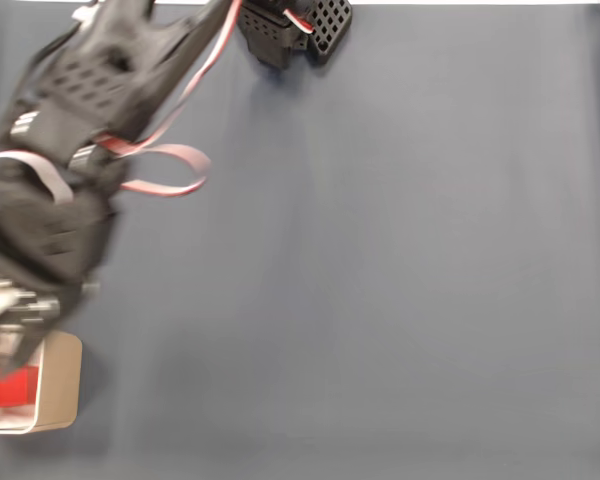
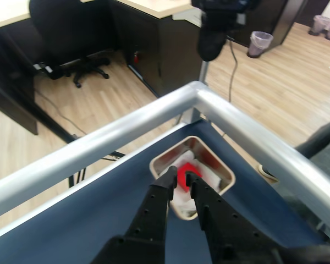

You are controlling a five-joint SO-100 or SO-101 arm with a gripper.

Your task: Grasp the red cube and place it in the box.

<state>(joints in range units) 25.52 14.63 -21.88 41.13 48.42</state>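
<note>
The red cube [image 1: 11,388] lies within the white inside of the beige box [image 1: 65,385] at the bottom left of the fixed view. My gripper [image 1: 5,345], blurred by motion, hangs right over the box's upper part. In the wrist view the two black fingers [image 2: 164,190] point down into the box [image 2: 223,170], standing only narrowly apart. The red cube [image 2: 185,173] shows at and just beyond their tips. I cannot tell whether the pads press on the cube or it rests loose in the box.
The box sits at a corner of the blue table [image 1: 380,280], close to the metal rail [image 2: 126,132] along its edges. The arm's base [image 1: 295,30] is at the top, with pink wires [image 1: 170,165] looping off the arm.
</note>
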